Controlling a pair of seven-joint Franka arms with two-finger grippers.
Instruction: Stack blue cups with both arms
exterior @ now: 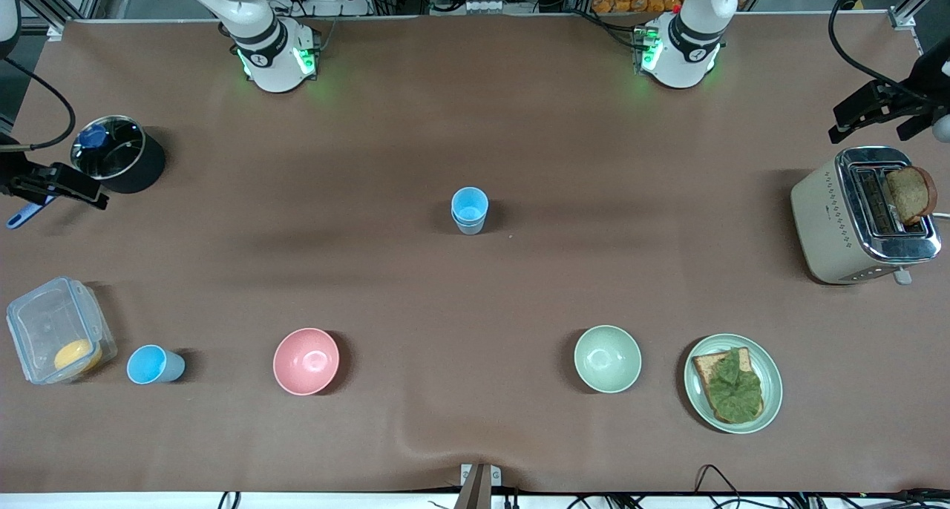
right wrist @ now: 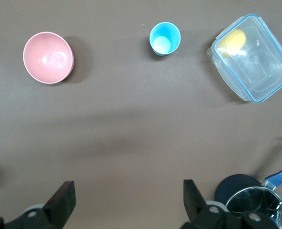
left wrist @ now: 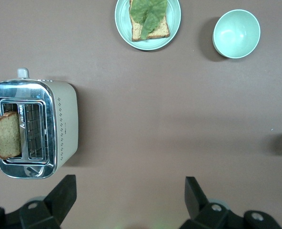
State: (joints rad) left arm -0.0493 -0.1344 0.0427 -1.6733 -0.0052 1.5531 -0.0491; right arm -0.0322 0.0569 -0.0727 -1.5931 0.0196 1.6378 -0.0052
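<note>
Stacked blue cups (exterior: 469,209) mid-table, prob. two nested; lone blue cup (exterior: 154,364) beside pink bowl (exterior: 306,360), toward right arm's end. Left gripper (left wrist: 131,200), right gripper (right wrist: 126,202) both spread, empty. Risk: off-centre pinch tipping cup.

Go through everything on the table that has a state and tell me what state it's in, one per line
Stacked blue cups: two nested, upright.
Single blue cup: upright, empty.
Pink bowl: upright, empty.
Pale green bowl: upright, empty.
Plate: holds lettuce-topped bread.
Toaster: toast sticking up.
Plastic container: yellow item inside.
Steel pot: upright, covered.
Left gripper: open, empty.
Right gripper: open, empty.
</note>
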